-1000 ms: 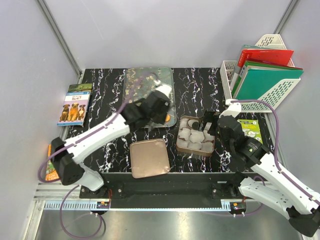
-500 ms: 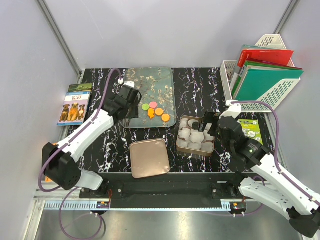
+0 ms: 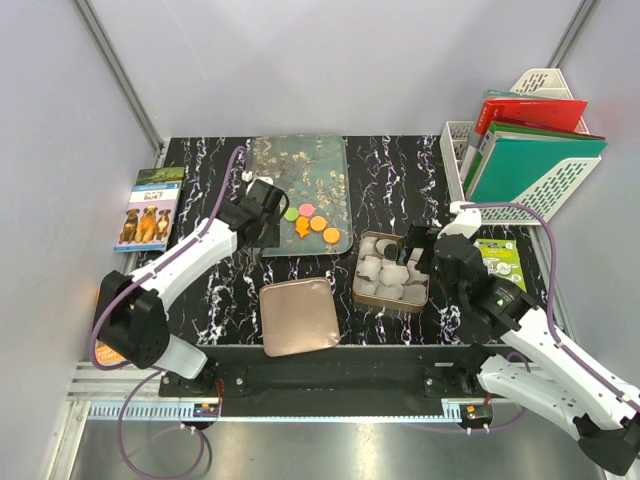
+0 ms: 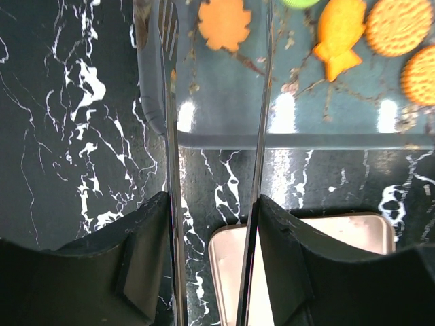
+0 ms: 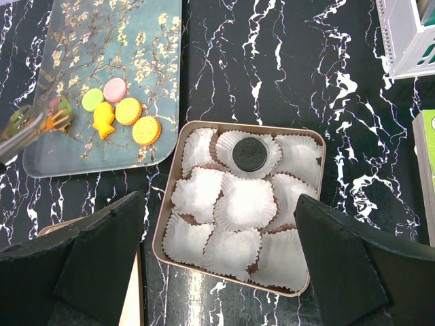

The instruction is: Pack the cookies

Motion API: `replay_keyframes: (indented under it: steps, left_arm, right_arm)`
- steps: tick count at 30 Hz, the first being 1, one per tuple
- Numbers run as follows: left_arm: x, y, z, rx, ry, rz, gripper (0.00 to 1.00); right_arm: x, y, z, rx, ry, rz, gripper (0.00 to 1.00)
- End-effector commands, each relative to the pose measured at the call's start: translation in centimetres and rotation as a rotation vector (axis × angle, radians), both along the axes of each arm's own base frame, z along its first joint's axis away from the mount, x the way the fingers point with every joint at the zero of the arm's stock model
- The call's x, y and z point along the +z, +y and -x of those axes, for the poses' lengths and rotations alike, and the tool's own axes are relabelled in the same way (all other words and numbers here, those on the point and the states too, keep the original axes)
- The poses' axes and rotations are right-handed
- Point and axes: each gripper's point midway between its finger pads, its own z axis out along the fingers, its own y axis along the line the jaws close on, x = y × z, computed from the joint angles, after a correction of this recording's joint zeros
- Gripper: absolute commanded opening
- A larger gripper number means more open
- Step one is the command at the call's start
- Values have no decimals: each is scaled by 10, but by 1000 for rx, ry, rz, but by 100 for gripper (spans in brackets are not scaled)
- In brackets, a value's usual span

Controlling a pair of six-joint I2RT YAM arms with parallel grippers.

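One orange leaf-shaped cookie lies flat on the blue blossom-patterned tray. It is dead ahead of the left claw, between the tips of the thin metal tongs that this claw clamps. The tong blades stand apart and run lengthwise over the tray's near rim, straight at the cookie. An orange fish-shaped cookie and the round ones lie off to the right of the tips.

Judging by reach, the left arm is much the nearer. The right claw hangs spread wide above the rose-gold square tin of white crinkled paper wrappers. One dark brown round cookie sits in the tin, which rests on the black marbled surface.
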Motion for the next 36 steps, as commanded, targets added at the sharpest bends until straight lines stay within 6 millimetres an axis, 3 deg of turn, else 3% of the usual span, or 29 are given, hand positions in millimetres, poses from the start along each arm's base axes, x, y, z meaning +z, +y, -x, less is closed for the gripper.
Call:
replay_keyframes:
  steps: [1,12,21,24,29,32,35,36]
  left_arm:
    - [-6,2,-9,30,-24,16,55]
    - [-20,2,-16,36,-11,31,52]
    - [-10,-5,-16,6,-25,67,36]
    - [5,-5,-14,-1,-58,89,32]
    - [52,-12,-10,-33,-164,139,29]
    - [82,-37,-1,-129,-218,175,29]
    - [103,-80,15,-294,-244,177,29]
    - [113,-102,27,-366,-255,187,29]
  right_arm:
    - [8,1,-4,-15,-35,-27,100]
    - [6,2,-6,-15,-28,-21,100]
    - [5,3,-7,-13,-27,-18,100]
    - [5,4,-7,-10,-26,-20,100]
    - [8,6,-8,-6,-28,-24,100]
    - [13,7,-9,-7,-35,-29,100]
    - [16,8,-10,-6,-36,-31,100]
    - [17,8,-10,-6,-40,-34,100]
